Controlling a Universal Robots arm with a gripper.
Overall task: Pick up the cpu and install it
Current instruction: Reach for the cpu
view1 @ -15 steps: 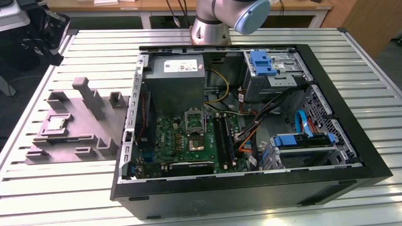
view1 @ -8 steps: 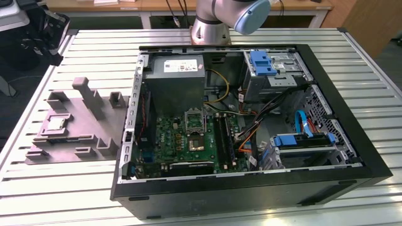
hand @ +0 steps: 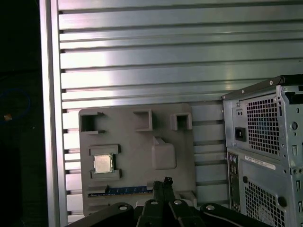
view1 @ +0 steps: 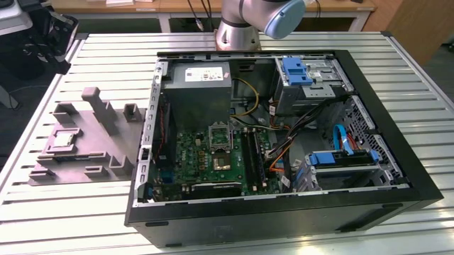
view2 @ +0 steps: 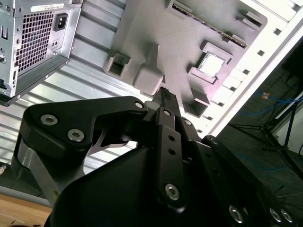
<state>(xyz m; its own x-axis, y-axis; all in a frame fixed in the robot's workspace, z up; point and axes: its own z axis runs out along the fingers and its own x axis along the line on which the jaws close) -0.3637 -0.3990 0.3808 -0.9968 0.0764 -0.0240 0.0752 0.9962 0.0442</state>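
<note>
The cpu [view1: 62, 139] is a small silvery square with a pale rim. It lies flat in a recess of the grey fixture plate [view1: 92, 133], at the exterior view's left beside the open computer case [view1: 284, 212]. It also appears in both wrist views, as the cpu [hand: 103, 163] and the cpu [view2: 210, 65]. My gripper [hand: 165, 181] hangs well above the plate with its fingers shut together and nothing between them. The gripper [view2: 164, 91] points down toward the plate, off to one side of the chip. The green motherboard [view1: 206, 159] lies inside the case.
The case holds a grey power supply [view1: 202, 85], blue-tabbed drive bays [view1: 298, 71], orange and black cables [view1: 284, 143] and a blue cable. A memory stick [hand: 125, 190] sits in the fixture plate's edge slot. Dark equipment [view1: 35, 37] stands at the exterior view's far left. The table [view1: 71, 223] is slatted aluminium.
</note>
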